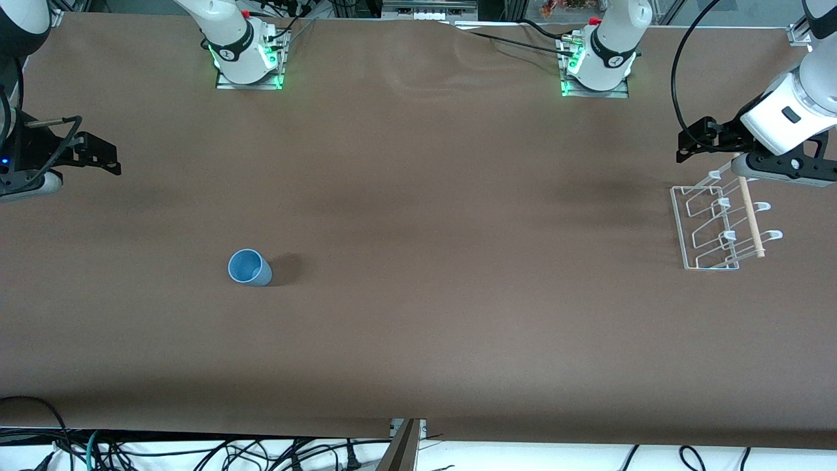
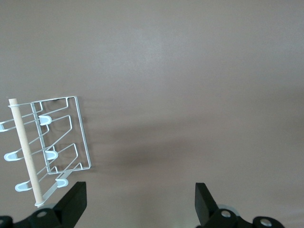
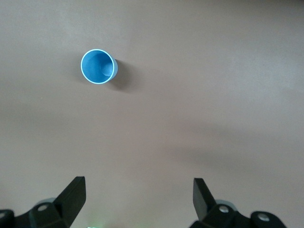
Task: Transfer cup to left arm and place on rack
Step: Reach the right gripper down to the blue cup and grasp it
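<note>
The light-blue cup (image 1: 249,267) stands upright and alone on the brown table (image 1: 418,196), toward the right arm's end; it also shows in the right wrist view (image 3: 98,66). The white wire rack (image 1: 716,229) with its wooden dowel (image 1: 751,216) sits at the left arm's end and shows in the left wrist view (image 2: 59,142). My left gripper (image 1: 690,140) hangs open and empty over bare table beside the rack; its fingers (image 2: 76,202) stand wide apart. My right gripper (image 1: 104,157) hangs open and empty over bare table at the right arm's end, well apart from the cup.
Both arm bases (image 1: 248,55) (image 1: 598,62) stand along the table's edge farthest from the front camera. Cables (image 1: 196,451) lie below the table's near edge. Brown table surface lies between cup and rack.
</note>
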